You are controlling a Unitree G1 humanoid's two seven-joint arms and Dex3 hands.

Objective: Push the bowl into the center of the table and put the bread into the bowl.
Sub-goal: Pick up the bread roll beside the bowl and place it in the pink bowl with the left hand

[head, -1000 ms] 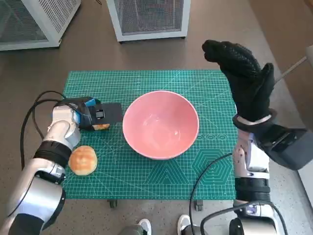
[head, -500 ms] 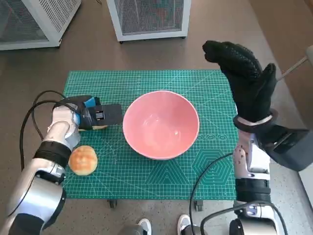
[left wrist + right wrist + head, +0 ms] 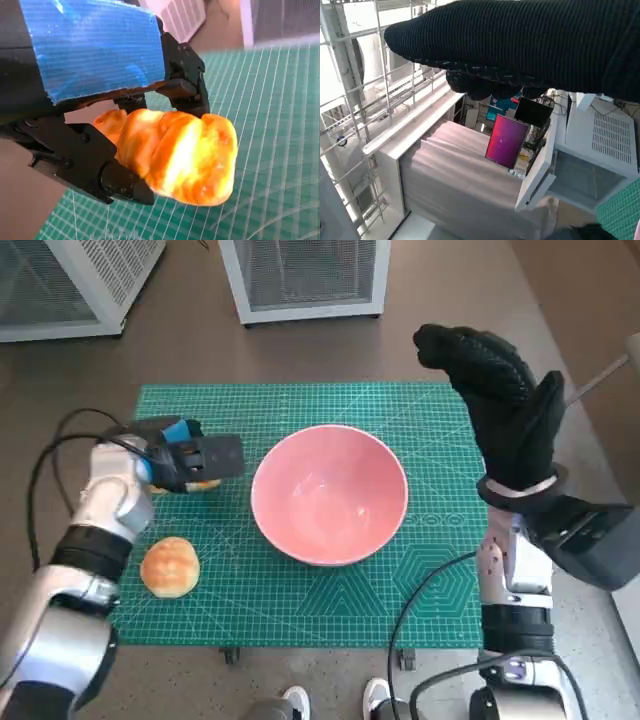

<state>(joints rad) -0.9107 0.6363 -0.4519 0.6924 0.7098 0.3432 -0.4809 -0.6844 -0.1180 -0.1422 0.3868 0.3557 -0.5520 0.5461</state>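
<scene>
The left hand [image 3: 185,458] was closed around a twisted golden piece of bread [image 3: 175,155], its black fingers [image 3: 120,182] clamped on both sides, holding it above the green cutting mat [image 3: 300,610] at about nine o'clock from the pink bowl [image 3: 328,494]. The bowl sat near the middle of the mat, while a second, round bread roll [image 3: 170,565] lay on the mat at roughly eight o'clock from it. The gloved right hand [image 3: 500,405] was raised off the table at about two o'clock from the bowl, fingers loosely apart and holding nothing.

lab or workshop, green cutting mat [image 3: 300,600], white mesh-sided cabinets [image 3: 305,275], metal racking [image 3: 350,100]
</scene>
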